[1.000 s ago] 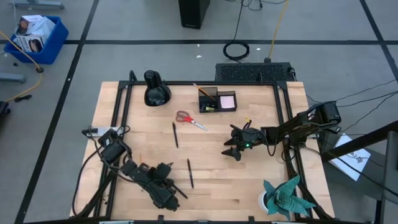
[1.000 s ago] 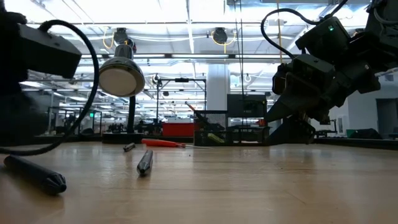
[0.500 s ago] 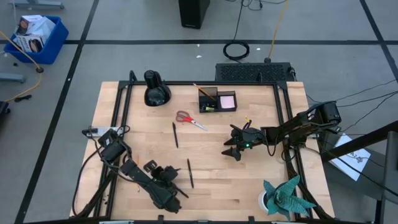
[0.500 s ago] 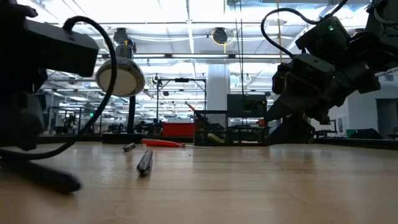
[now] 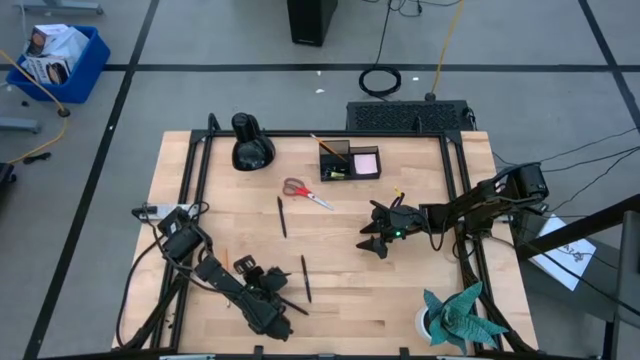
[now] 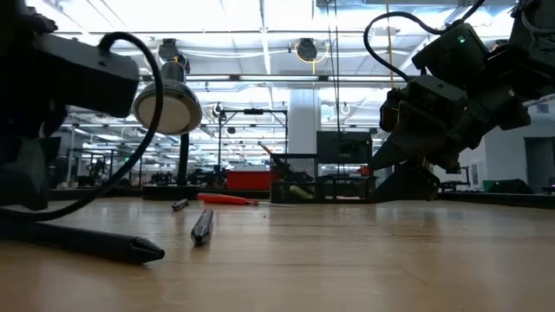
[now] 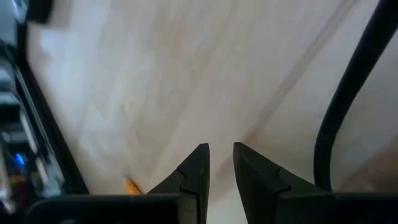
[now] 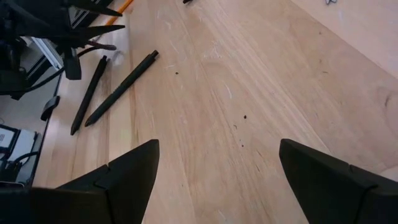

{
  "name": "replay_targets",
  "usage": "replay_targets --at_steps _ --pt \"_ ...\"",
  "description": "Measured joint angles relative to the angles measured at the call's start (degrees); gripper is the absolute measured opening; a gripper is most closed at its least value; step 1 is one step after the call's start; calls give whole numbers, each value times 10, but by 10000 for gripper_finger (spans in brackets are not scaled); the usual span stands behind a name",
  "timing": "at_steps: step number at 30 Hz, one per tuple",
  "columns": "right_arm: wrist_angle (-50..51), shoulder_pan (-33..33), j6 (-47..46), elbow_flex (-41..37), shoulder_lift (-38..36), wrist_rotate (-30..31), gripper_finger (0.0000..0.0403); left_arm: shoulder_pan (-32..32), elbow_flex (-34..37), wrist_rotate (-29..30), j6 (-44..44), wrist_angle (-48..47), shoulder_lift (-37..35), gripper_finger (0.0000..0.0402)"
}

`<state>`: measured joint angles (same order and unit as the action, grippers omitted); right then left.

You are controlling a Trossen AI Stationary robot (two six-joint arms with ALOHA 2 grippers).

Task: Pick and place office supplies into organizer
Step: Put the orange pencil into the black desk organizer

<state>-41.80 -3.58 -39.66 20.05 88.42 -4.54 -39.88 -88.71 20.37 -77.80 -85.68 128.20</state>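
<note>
The left gripper hangs low at the table's near edge — fingers slightly parted, grasping nothing (a pen lies beside it); the right gripper waits mid-table, spread wide.

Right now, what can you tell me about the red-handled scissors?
The red-handled scissors lie flat on the bare wooden table, in front of the black organizer and apart from it. The two red loop handles point toward the table's left side; the metal blades look shut and angle away toward the right and front. A thin black pen lies just beside them, apart. Neither end effector is near them. In the low view they show only as a red streak.
</note>
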Motion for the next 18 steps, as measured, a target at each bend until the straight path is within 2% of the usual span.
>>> replay_targets --at_steps 3,5,9,14,18 --pt "0 0 0 0 0 0 325 -4 0 27 34 -5 0 79" --pt "0 0 0 0 0 0 325 -14 0 40 17 -23 0 79" --pt "0 0 0 0 0 0 325 -21 0 63 -93 -40 -15 79" --pt "0 0 0 0 0 0 325 -16 1 76 -215 -42 -68 79" --pt "-1 0 0 0 0 0 325 23 0 113 -326 -44 -123 79"
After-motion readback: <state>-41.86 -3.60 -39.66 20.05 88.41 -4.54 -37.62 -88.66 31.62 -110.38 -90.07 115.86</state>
